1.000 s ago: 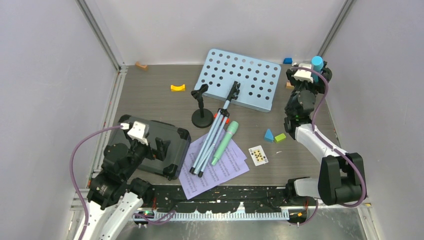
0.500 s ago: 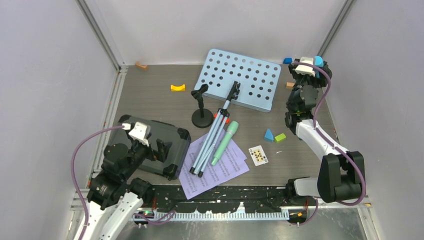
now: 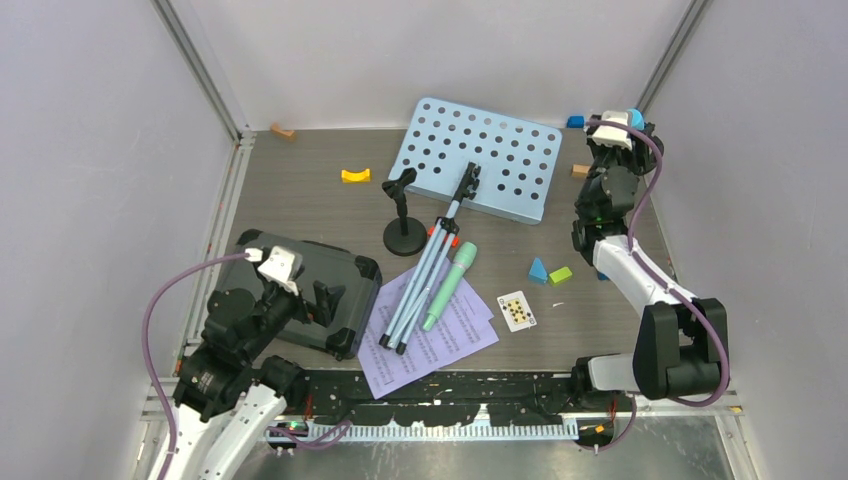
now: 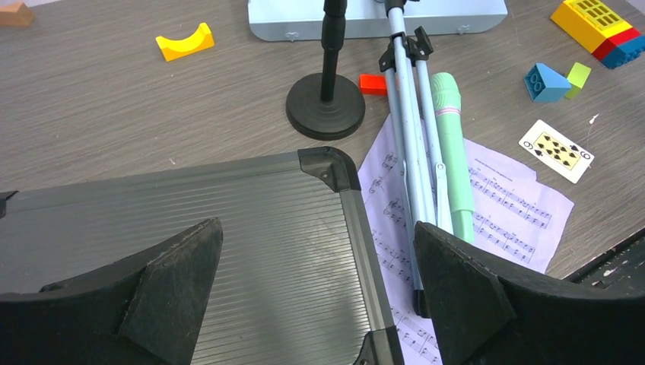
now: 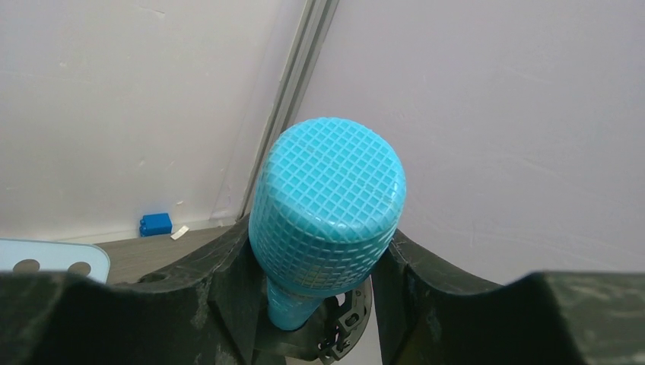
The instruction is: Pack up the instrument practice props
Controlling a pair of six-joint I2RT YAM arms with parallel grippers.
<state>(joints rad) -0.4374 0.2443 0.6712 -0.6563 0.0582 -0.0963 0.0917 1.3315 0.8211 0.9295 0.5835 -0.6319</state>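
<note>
Right wrist view: the blue toy microphone is pointing head-up, its head clamped by the right gripper, the arm raised at the table's far right corner. The left gripper is hovering wide open over a grey ribbed case.

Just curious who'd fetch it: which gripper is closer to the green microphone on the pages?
Left. The left gripper hangs open over the grey case, a short way left of the green microphone; the right gripper is in the far corner, shut on the blue microphone.
</note>
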